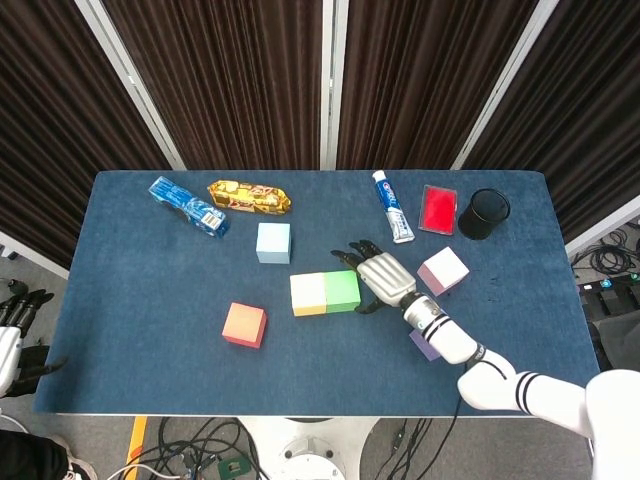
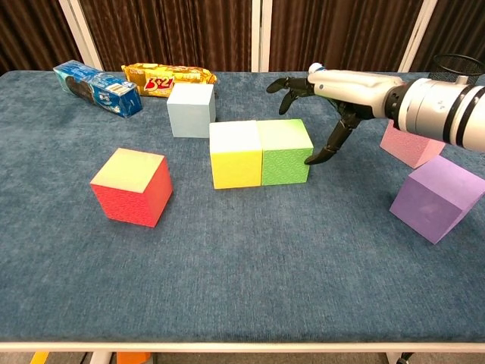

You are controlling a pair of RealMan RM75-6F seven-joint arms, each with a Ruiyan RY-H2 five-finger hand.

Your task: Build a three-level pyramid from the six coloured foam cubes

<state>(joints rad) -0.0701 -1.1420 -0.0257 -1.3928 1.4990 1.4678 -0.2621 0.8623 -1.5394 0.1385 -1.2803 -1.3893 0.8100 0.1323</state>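
Note:
The yellow cube and the green cube stand side by side, touching, mid-table. My right hand hovers just right of the green cube with fingers spread, holding nothing; one fingertip reaches the cube's right face. A light blue cube sits behind the pair. The red cube lies front left. The pink cube and the purple cube lie right, the purple one partly under my forearm. My left hand hangs off the table's left edge.
Along the back stand a blue biscuit pack, a gold snack pack, a toothpaste tube, a red box and a black mesh cup.

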